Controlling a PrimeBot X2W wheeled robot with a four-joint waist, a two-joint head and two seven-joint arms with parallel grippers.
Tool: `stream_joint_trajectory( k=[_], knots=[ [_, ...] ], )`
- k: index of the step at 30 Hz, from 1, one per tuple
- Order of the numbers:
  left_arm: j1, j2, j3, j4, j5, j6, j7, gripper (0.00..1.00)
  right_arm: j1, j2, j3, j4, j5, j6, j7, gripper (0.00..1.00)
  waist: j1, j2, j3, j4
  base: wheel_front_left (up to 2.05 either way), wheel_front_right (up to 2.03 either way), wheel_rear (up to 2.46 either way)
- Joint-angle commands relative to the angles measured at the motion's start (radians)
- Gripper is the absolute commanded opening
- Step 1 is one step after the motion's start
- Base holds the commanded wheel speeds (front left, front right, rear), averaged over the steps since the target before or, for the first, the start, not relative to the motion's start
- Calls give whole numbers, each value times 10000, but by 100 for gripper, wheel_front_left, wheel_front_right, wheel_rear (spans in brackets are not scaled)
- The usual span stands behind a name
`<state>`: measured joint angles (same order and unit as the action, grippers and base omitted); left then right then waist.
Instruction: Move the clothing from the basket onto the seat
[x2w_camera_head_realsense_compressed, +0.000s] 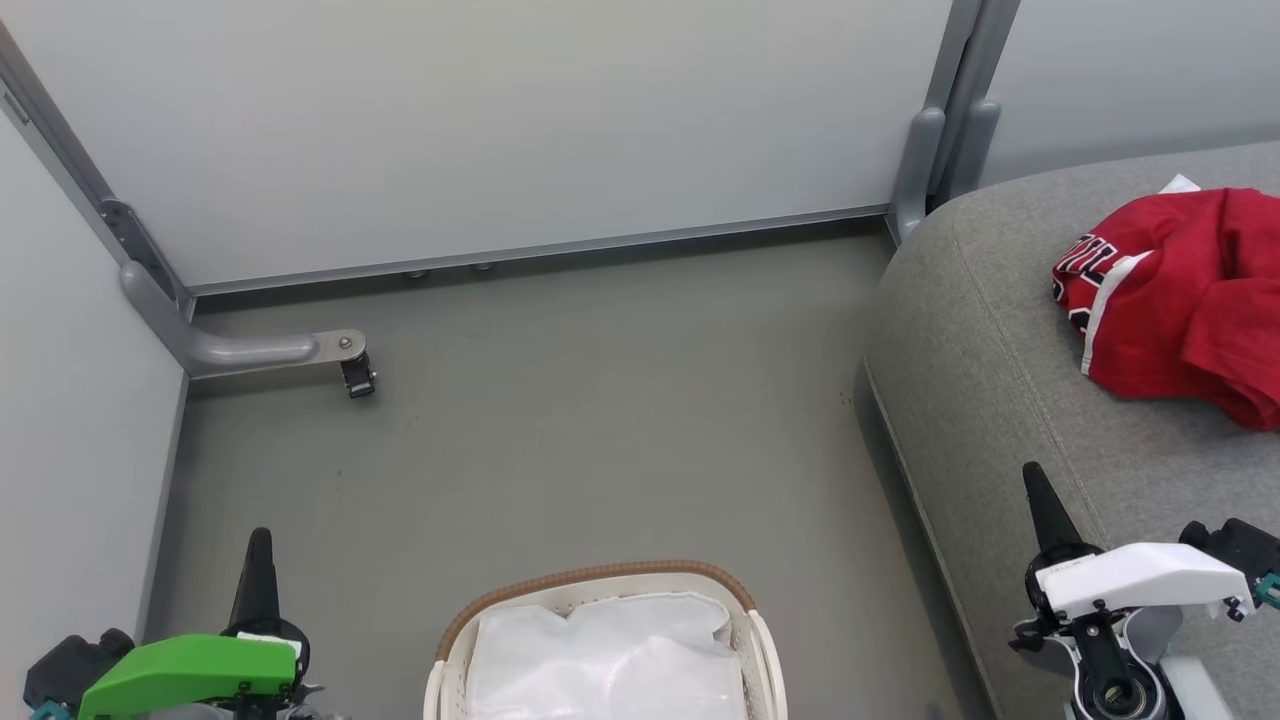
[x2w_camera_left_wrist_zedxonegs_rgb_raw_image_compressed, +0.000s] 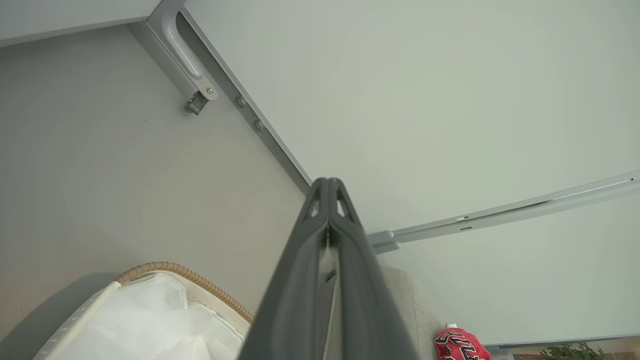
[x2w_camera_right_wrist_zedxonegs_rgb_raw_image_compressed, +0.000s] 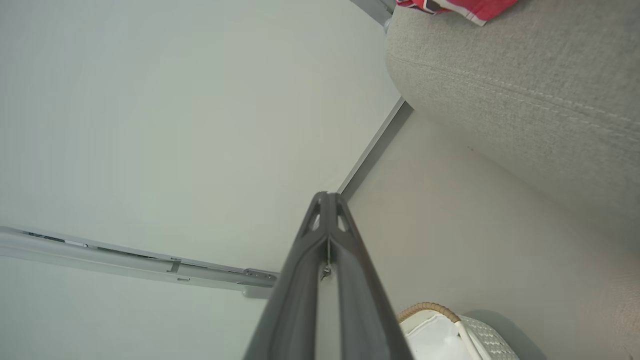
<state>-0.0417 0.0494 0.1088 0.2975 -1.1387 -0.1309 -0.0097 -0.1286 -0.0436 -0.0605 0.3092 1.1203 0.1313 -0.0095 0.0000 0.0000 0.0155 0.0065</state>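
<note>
Left gripper (x2w_camera_left_wrist_zedxonegs_rgb_raw_image_compressed: 327, 184) and right gripper (x2w_camera_right_wrist_zedxonegs_rgb_raw_image_compressed: 327, 197) fingers pressed together, holding nothing; clothing (x2w_camera_head_realsense_compressed: 1175, 300) lies on seat (x2w_camera_head_realsense_compressed: 990, 400), apart from basket (x2w_camera_head_realsense_compressed: 600, 573).

Red clothing (x2w_camera_head_realsense_compressed: 1180, 300) lies crumpled on the grey seat (x2w_camera_head_realsense_compressed: 1000, 400); basket (x2w_camera_head_realsense_compressed: 600, 580) holds white liner.

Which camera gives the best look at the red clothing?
The head view: the red clothing lies bunched on the grey seat, lettering and white trim visible. The left wrist view catches a small corner, the right wrist view a sliver at its top edge.
</note>
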Motion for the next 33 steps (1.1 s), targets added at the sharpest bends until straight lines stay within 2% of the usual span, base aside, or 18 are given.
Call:
stream_joint_trajectory(
  k=[1, 33],
  knots=[
    [-282, 36, 46, -124, -287, 2, 69, 0, 57, -61, -59, -146, 276, -5, 67, 0, 0, 0, -3, -1, 0, 0, 0],
    [-589, 25, 60, -384, -3031, 3, 807, 0, 165, -81, -369, -472, 3148, -6, 805, 0, 0, 0, -70, -36, 0, 0, 0]
  ],
)
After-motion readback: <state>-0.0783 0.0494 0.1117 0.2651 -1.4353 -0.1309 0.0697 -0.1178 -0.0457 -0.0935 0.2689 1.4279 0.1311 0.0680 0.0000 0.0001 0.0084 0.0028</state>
